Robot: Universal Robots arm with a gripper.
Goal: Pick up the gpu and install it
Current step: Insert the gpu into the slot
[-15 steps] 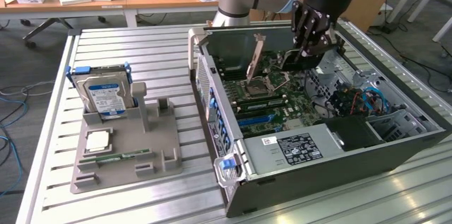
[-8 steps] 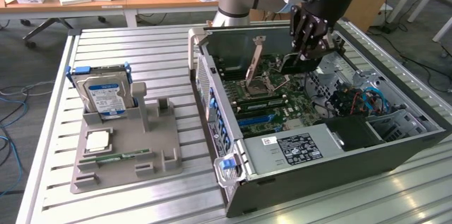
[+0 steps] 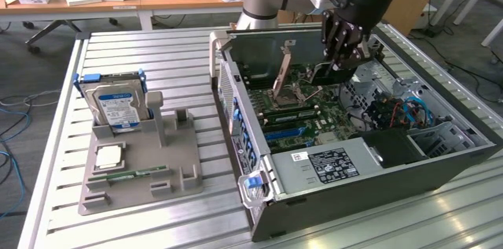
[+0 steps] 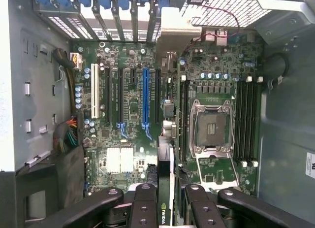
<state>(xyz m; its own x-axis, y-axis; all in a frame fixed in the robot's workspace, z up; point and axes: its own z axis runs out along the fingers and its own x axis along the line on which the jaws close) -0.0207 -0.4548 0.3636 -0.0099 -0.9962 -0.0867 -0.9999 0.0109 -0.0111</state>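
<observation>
One hand (image 3: 343, 57) is clenched on the gpu (image 4: 164, 207), holding it by its top | gpu hangs inside the open computer case (image 3: 409, 172), above the green board (image 4: 209, 85), not in a slot yet | step: bringing it to its slot | need, I think: its bottom edge lined up straight over the long blue slot (image 4: 145, 97)

a silver metal surface (image 3: 157, 49) made of long parallel slats carries 2 things. toward the exterior view's right, a dark open computer case (image 3: 377, 202) lies on its side with the open face up. just beside it, toward the exterior view's left, a grey plastic holder (image 3: 141, 193) sits flat on the slats, with upright posts and slots rising from its base.
</observation>
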